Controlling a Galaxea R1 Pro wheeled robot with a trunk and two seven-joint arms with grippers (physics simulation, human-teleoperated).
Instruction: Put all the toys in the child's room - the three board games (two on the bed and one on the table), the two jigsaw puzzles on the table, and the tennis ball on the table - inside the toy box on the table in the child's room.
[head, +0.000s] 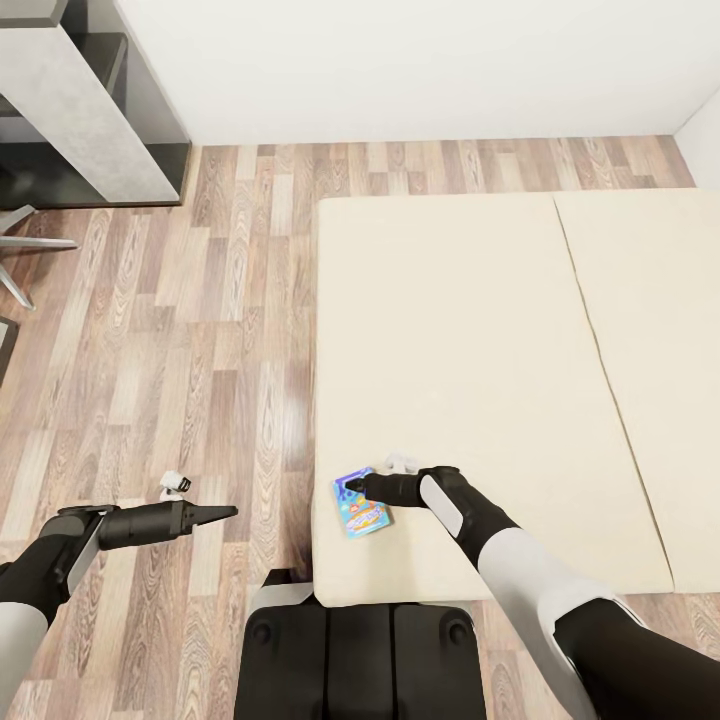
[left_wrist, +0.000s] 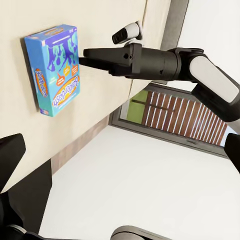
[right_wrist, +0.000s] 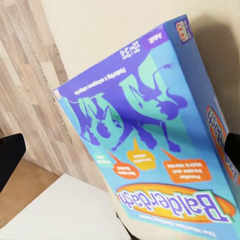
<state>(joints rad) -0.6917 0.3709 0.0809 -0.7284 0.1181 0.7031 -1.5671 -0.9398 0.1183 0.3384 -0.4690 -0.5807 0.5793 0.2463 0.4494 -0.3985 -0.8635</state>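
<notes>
Lying flat on bed (head: 480, 330): blue board game (head: 361, 505), purple-teal print

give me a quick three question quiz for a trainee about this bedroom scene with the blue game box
1. True or false: the blue board game lies on the bed.
2. Which tool is at the game: A) left tool B) right tool?
3. Fill in: the left tool hangs over the wood ____.

Key: 1 true. 2 B; its fingers straddle the box, grip unconfirmed. 3 floor.
</notes>
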